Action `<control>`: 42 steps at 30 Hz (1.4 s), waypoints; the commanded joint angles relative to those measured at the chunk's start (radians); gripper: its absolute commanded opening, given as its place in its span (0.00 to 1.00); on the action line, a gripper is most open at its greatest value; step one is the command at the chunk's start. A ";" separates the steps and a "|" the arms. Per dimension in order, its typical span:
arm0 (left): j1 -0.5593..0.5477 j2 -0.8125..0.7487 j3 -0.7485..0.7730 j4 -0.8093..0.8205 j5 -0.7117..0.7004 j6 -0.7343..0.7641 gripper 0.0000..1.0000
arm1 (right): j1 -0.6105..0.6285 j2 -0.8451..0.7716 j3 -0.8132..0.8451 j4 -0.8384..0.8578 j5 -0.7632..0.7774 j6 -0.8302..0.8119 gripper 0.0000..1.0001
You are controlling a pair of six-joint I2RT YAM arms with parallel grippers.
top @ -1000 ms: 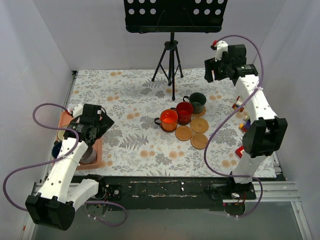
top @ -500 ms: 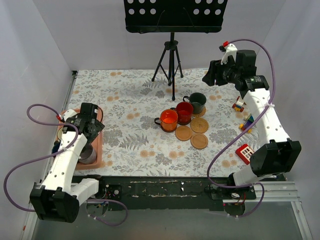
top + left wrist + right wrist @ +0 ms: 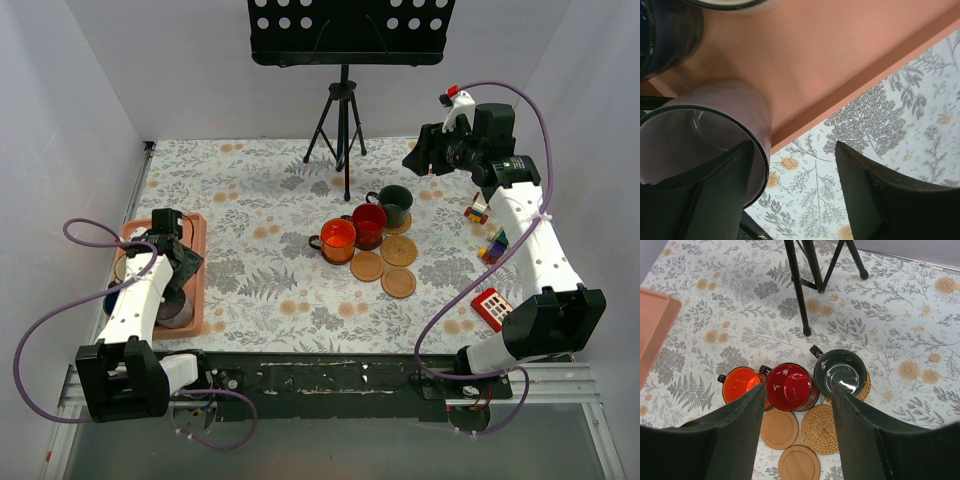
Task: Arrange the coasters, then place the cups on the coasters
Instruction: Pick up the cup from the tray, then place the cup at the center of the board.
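Three down, orange mug (image 3: 337, 238), red mug (image 3: 368, 222) and dark green mug (image 3: 394, 203) mid-frame beside three bare coasters (image 3: 398, 282), three left in the pink tray (image 3: 805, 65) at the left edge, where the left gripper (image 3: 792, 165) sits loose-jawed astride the wall of the purple-grey cup (image 3: 705, 135), the right gripper (image 3: 799, 390) released, empty.

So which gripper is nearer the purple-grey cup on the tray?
Left. The left gripper is down at the purple-grey cup, straddling its rim; the right gripper hangs high at the table's far right.
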 commanded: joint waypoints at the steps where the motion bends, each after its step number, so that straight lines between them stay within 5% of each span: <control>1: 0.004 -0.013 -0.045 0.064 0.063 0.014 0.59 | 0.002 -0.033 -0.023 0.045 -0.031 0.013 0.62; 8: 0.004 0.005 -0.007 0.072 0.060 0.075 0.11 | 0.002 -0.050 -0.053 0.042 -0.035 0.008 0.58; 11: 0.004 0.001 0.036 0.063 0.066 0.100 0.00 | 0.002 -0.055 -0.059 0.039 -0.027 0.003 0.58; 25: -0.073 -0.018 0.202 0.061 0.210 0.218 0.00 | 0.003 -0.065 -0.045 0.006 0.018 -0.010 0.57; 31: -0.257 0.011 0.236 0.063 0.207 0.232 0.00 | 0.015 -0.061 -0.013 -0.019 0.031 -0.004 0.56; 42: -0.495 0.074 0.274 0.050 0.198 -0.009 0.00 | 0.097 -0.097 -0.066 -0.019 0.048 0.036 0.56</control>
